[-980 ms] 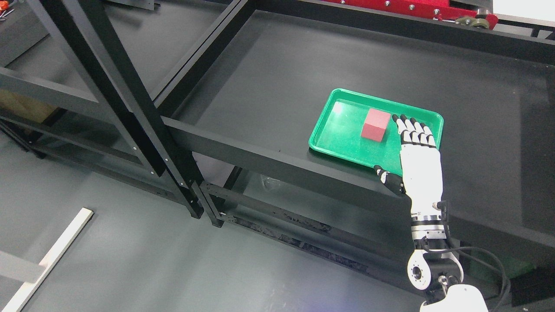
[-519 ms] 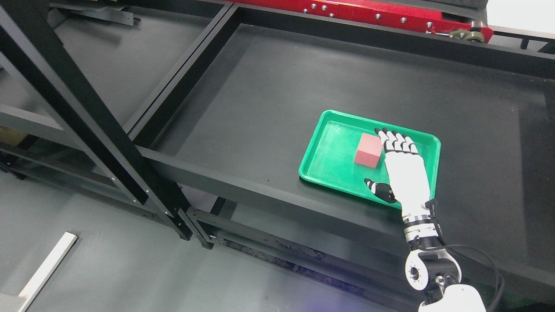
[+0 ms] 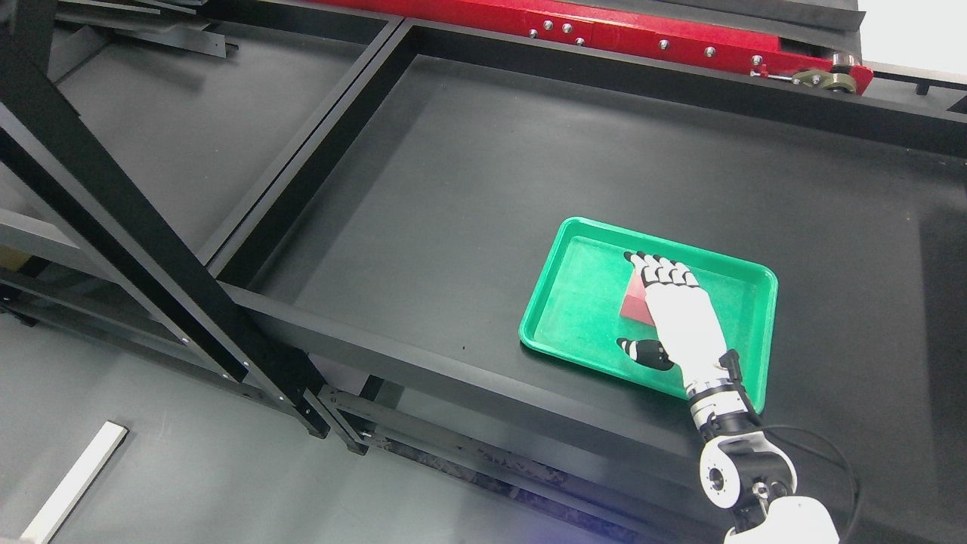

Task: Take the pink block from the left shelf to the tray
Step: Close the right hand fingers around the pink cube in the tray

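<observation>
Dark metal shelving fills the view, with a red beam along its far edge. On the shelf surface the pink block sits inside the green tray, near the middle, largely covered by the right hand. The fingers are extended flat and held side by side over the block's top, the thumb splayed out to the near side; nothing is pinched. Whether the palm touches the block cannot be told.

Judged from this layout, the block already lies in the tray, so the step in hand is either a grasp or a release. The next move calls for a clear choice: curl around the block, or lift away.

Compared with half a second earlier, the hand has shifted leftward from beside the block to over it. The camera has also moved.
</observation>
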Tool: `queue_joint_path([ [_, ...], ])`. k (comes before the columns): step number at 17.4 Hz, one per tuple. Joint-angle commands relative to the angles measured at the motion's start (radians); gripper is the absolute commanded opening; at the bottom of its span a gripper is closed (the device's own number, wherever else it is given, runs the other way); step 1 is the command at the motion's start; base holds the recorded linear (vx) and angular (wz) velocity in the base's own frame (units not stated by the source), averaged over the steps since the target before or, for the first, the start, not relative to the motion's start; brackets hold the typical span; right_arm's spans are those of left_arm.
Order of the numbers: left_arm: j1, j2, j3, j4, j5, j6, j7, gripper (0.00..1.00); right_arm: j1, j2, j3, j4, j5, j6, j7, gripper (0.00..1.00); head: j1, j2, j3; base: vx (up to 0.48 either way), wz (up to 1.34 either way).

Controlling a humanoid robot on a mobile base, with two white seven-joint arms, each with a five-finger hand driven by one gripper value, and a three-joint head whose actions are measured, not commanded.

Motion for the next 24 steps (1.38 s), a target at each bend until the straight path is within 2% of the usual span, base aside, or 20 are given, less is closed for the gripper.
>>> queue_joint_path([
  [1,-0.032,0.017,0.0,-0.017,0.0,-0.001,0.001,1.0,-0.024,-0.017,0.021,0.048,0.0,-0.004,0.04,0.99,0.0,0.0,0.0,0.077,0.01],
  [15,-0.032,0.017,0.0,-0.017,0.0,-0.001,0.001,1.0,-0.081,-0.017,0.005,0.186,-0.002,-0.003,0.078,0.99,0.0,0.0,0.0,0.056,0.0],
  [24,-0.032,0.017,0.0,-0.017,0.0,-0.001,0.001,1.0,-0.081,-0.037,-0.023,0.198,-0.002,0.046,0.072,0.98,0.0,0.0,0.0,0.018,0.0],
])
